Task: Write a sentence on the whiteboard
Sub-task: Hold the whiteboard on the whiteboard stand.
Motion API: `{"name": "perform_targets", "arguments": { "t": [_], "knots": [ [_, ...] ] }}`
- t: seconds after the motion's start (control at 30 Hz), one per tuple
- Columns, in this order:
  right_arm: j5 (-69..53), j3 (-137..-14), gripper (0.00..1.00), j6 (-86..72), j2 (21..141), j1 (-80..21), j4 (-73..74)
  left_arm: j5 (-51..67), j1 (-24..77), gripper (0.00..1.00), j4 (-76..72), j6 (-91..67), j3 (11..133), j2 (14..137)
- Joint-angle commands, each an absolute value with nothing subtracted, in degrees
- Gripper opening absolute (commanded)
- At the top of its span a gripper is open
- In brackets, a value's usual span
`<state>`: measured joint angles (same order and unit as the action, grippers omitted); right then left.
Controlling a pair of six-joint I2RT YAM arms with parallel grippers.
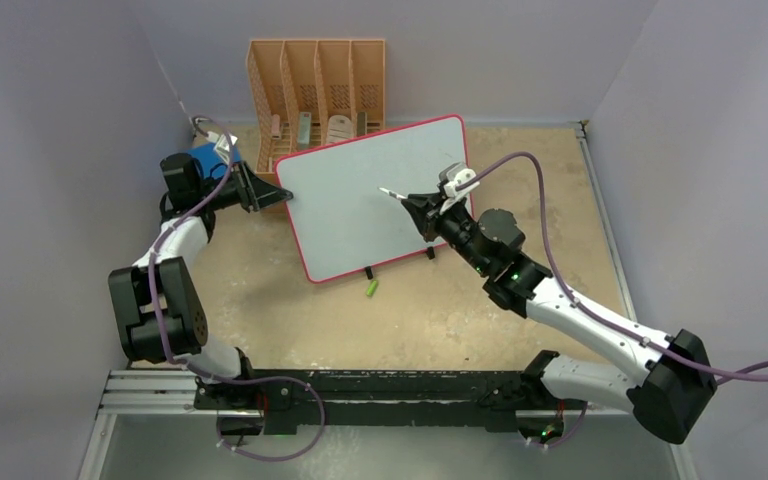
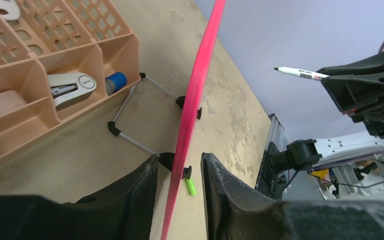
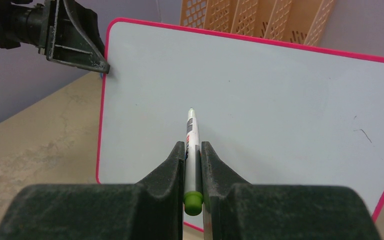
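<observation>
The whiteboard stands tilted on its small black feet, its white face blank; no green words show on it. My right gripper is shut on a white marker with a green end. The marker points at the middle of the board, its tip held off the face. My left gripper is at the board's left edge. In the left wrist view its jaws stand open astride the pink rim, with a gap on each side.
A green marker cap lies on the table in front of the board's feet. An orange divided organizer stands behind the board, holding a stapler. A blue object sits behind my left gripper. Grey walls close three sides.
</observation>
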<state>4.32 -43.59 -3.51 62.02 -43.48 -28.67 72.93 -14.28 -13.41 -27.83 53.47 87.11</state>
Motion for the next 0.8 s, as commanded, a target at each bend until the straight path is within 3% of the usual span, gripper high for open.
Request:
{"name": "perform_targets", "arguments": {
  "t": [0.0, 0.13, 0.4, 0.77],
  "knots": [
    [2.6, -47.2, 0.0, -2.2, 62.8, -43.7, -33.0, 79.9, -14.4, 0.34, -23.4, -30.6, 53.0, 88.7],
    [1.8, -47.3, 0.0, -1.9, 64.3, -43.7, -34.1, 81.8, -14.4, 0.26, -27.6, -32.9, 52.1, 89.7],
    [0.6, -49.1, 0.0, -0.4, 67.6, -44.4, -36.7, 82.0, -14.2, 0.01, -30.6, -33.0, 49.2, 88.2],
    [5.4, -49.6, 0.0, 9.9, 73.2, -52.5, -45.4, 79.3, -11.4, 0.0, -20.6, -21.2, 50.0, 86.0]
  ]
}}
